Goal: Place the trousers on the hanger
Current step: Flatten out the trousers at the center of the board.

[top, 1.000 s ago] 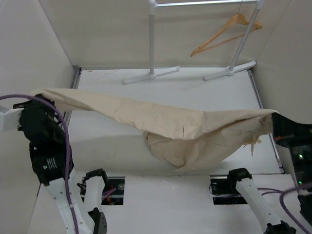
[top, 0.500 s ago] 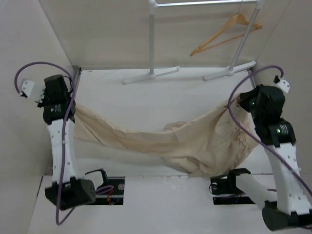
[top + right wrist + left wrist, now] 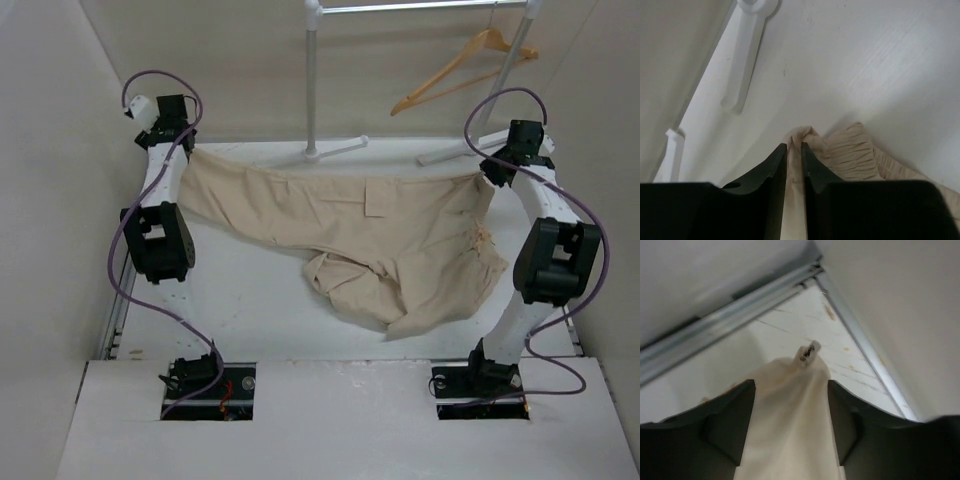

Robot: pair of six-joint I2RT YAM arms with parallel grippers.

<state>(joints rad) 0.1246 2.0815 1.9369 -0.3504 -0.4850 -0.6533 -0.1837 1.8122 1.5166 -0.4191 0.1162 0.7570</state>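
R gripper (image 3: 794,146) is pinched nearly closed on a thin fold of the trousers (image 3: 380,230), w/ puckered cloth bunching just beside its tips. L gripper (image 3: 790,390) has its fingers set wider, and the cloth lies loose btwn them, not clamped. Both arms reach to the far side of the table (image 3: 250,300), one at each end of the garment. Its top edge is stretched btwn them, and the rest sags in a wrinkled heap toward the near edge. Whether the stretched edge clears the tabletop can't be told from above.

Behind them stands the white rack (image 3: 312,80). The hanger (image 3: 460,70) is hooked on its top bar toward the right, tilted, w/ a bare crossbar. Trousers and hanger are well apart, and nothing is draped yet.

Progress, by judgement: the R grasp and spread look done, approx. early-to-mid stage. Left to do: bring the cloth up to the hanger, lay it over the crossbar and let go.

Containers: no bin, box or basket shows in any view. The only holder is the rack, and it carries the hanger alone.
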